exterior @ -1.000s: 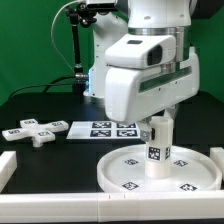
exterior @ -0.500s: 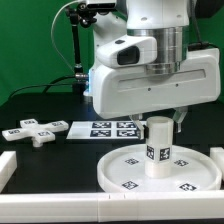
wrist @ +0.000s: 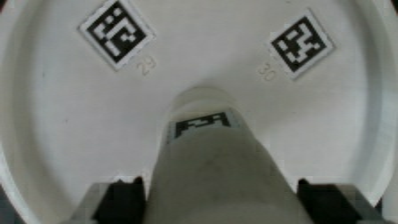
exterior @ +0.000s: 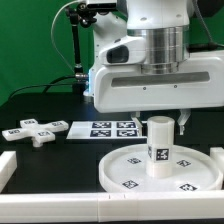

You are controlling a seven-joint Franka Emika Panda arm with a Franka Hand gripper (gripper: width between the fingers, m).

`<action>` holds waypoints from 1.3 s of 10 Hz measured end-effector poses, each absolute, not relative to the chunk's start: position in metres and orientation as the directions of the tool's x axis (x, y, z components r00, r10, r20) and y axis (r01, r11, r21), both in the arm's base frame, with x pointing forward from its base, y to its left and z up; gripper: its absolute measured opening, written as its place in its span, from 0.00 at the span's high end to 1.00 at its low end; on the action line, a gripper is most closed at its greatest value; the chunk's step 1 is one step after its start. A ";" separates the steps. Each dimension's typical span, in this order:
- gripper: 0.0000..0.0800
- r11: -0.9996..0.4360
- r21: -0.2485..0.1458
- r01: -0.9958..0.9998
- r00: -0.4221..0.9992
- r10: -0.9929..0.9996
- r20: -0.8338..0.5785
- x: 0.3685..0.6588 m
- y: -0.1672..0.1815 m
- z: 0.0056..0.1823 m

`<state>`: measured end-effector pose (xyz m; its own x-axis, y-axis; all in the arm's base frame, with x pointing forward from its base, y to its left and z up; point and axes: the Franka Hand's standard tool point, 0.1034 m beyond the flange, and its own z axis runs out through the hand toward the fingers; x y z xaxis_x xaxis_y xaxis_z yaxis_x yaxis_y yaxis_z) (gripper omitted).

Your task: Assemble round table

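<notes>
The short white leg [exterior: 158, 148] stands upright near the middle of the round disc [exterior: 112, 172], its tagged face toward the exterior camera. Treat it as hard moulded plastic: light, stiff and smooth-sided, so likely to slip or twist in a loose pinch, though not something you will crush. Your best hold is the one the wrist view shows, square across the plain round wall near the upper end, clear of the tag. Keep the axis plumb so whatever socket lies beneath meets it straight. The gripper [wrist: 221, 196] has its fingers [wrist: 121, 198] drawn in to a narrow gap that the leg fills, a pad against each side. That reads as a firm hold on the leg and nothing else. In the exterior view the fingertips show below the bulky wrist, on either side of the leg's top. The round disc, broad and rimmed, lies flat on the black table [exterior: 40, 105]; it looks light too and may turn or skate if you twist the leg hard. The cross-shaped base piece [exterior: 30, 131] lies well apart toward the exterior view's left, with the marker board [exterior: 105, 128] between it and the disc
</notes>
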<state>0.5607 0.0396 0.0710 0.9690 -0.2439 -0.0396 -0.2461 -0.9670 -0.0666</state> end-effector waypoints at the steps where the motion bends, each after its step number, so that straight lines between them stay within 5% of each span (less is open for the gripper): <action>1: 0.49 -0.938 -0.071 -0.340 0.940 -0.337 -0.045 0.561 0.040 0.071; 8: 0.49 -0.669 -0.075 -0.740 0.673 -0.734 -0.094 0.561 0.042 0.071; 13: 0.49 -0.196 -0.046 -0.979 0.201 -0.964 -0.175 0.563 0.043 0.072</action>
<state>0.5626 0.0430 0.0717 0.2013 -0.9638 -0.1749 -0.9795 -0.1963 -0.0458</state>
